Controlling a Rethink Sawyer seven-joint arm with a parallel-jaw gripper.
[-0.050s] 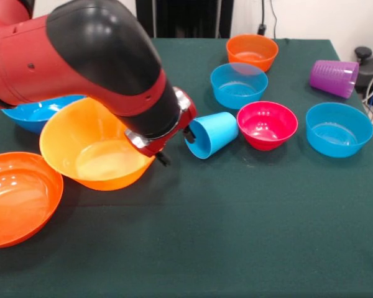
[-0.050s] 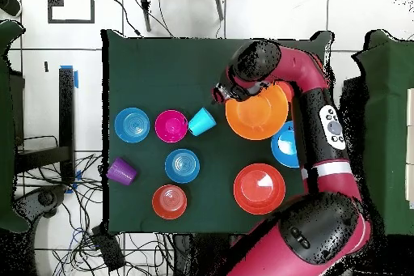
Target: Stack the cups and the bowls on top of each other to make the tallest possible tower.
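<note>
one light blue cup (image 1: 211, 135) lies tipped beside the hand (image 1: 174, 146); it isn't gripped.

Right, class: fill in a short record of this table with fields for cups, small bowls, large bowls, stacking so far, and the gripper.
cups: blue cup on its side beside the pink bowl; purple cup on its side, apart
small bowls: pink bowl, two blue bowls, orange bowl, all upright
large bowls: yellow bowl, red bowl, big blue bowl, grouped under the arm
stacking: none yet
gripper: at the arm's end, close to the blue cup's mouth
</note>
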